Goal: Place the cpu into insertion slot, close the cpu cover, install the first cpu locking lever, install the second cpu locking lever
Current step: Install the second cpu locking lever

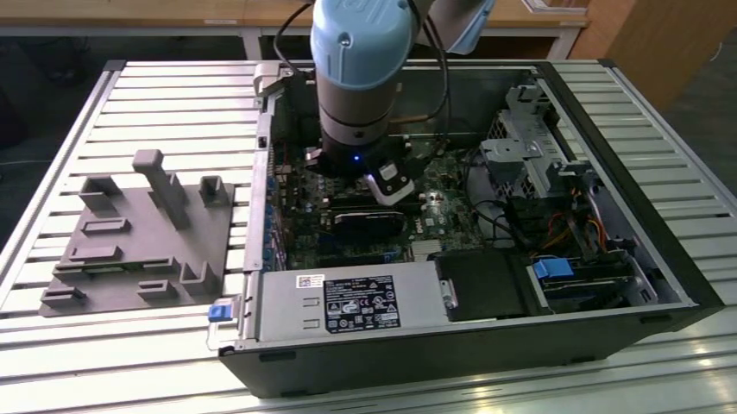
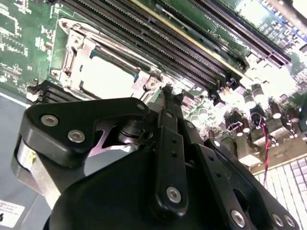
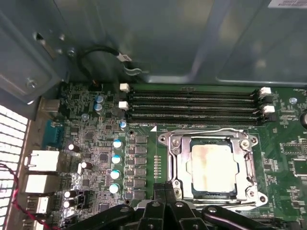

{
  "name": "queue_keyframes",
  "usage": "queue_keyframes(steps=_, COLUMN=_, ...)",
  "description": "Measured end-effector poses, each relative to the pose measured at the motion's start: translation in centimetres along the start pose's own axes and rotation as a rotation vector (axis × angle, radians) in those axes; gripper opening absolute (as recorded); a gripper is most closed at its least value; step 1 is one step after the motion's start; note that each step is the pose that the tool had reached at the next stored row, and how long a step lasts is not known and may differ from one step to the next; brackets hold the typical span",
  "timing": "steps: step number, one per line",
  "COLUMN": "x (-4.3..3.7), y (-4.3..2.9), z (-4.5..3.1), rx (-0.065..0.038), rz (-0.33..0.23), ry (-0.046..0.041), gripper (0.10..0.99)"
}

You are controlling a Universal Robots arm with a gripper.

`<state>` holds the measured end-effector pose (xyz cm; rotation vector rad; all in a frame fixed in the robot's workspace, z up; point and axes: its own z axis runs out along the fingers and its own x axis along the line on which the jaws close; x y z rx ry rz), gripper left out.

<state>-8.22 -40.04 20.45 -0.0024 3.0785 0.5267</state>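
cpu (image 3: 213,165): seated in insertion slot (image 3: 180,184), cpu cover (image 3: 211,135) down
gripper (image 3: 167,189): clenched, empty (beside socket)
step: locking levers; needs fingertip on lever

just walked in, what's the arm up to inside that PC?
The arm's claw is down inside the open computer case, at the edge of the insertion slot on the green motherboard. The cpu already sits in the slot with the cpu cover lying flat around it. The claw's fingers are together and hold nothing.
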Motion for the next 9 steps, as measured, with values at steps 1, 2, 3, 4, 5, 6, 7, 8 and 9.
queue_keyframes(steps=1, x=0.00, y=0.05, z=-0.14, rx=-0.001, rz=0.000, ry=0.0000, gripper=0.106)
queue_keyframes(steps=2, x=-0.01, y=0.10, z=-0.27, rx=-0.001, rz=0.000, ry=0.0000, gripper=0.106)
queue_keyframes(steps=3, x=-0.01, y=0.13, z=-0.37, rx=-0.001, rz=0.000, ry=-0.0001, gripper=0.106)
queue_keyframes(steps=4, x=-0.01, y=0.16, z=-0.46, rx=-0.002, rz=0.000, ry=-0.0001, gripper=0.106)
queue_keyframes(steps=5, x=-0.01, y=0.20, z=-0.56, rx=-0.002, rz=0.000, ry=0.0000, gripper=0.106)
queue_keyframes(steps=6, x=-0.02, y=0.24, z=-0.67, rx=-0.003, rz=0.000, ry=0.0000, gripper=0.106)
queue_keyframes(steps=7, x=-0.02, y=0.27, z=-0.76, rx=-0.003, rz=0.000, ry=0.0000, gripper=0.106)
queue_keyframes(steps=8, x=-0.02, y=0.29, z=-0.83, rx=-0.003, rz=0.000, ry=0.0000, gripper=0.106)
queue_keyframes(steps=9, x=-0.02, y=0.31, z=-0.88, rx=-0.004, rz=0.000, ry=0.0000, gripper=0.106)
